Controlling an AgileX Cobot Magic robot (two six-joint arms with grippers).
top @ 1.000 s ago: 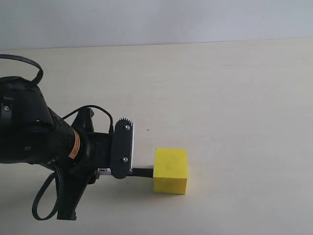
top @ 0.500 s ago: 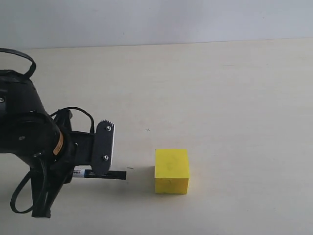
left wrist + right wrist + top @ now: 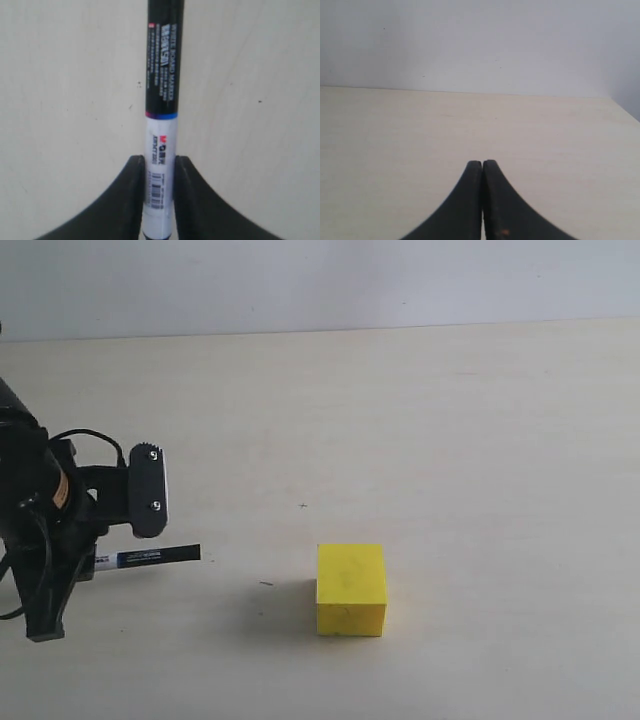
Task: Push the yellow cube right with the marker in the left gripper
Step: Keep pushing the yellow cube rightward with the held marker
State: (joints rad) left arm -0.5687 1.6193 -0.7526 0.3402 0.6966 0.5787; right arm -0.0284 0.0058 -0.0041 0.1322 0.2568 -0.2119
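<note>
A: Nearest ground first. What sits closest?

B: Yellow cube (image 3: pixel 350 588), resting flat on the pale tabletop (image 3: pixel 480 440), low and a little right of middle in the exterior view. One side is in shade, with a shadow cast to its left.

A: And the arm?

B: At the far left, black and bulky, with loose cable (image 3: pixel 30 570) hanging. Left pincer (image 3: pixel 159 167) is clenched on the marker (image 3: pixel 160 555), with both fingers (image 3: pixel 131 185) pressed against the white labelled barrel. The black end sticks out past the fingertips.

A: Marker's heading?

B: Roughly level, with the black end pointing right toward the cube. Tip and cube are well apart, with bare tabletop between. A small dark speck (image 3: pixel 265 584) lies in that gap, closer to the cube. The marker is held clear of the surface.

A: The other arm?

B: Right pincer (image 3: pixel 482 167) is clenched on nothing, its jaws meeting edge to edge, well above open tabletop.

A: Further back?

B: Plain wood-grain surface, then a pale grey wall (image 3: pixel 300 280) where the tabletop ends.
</note>
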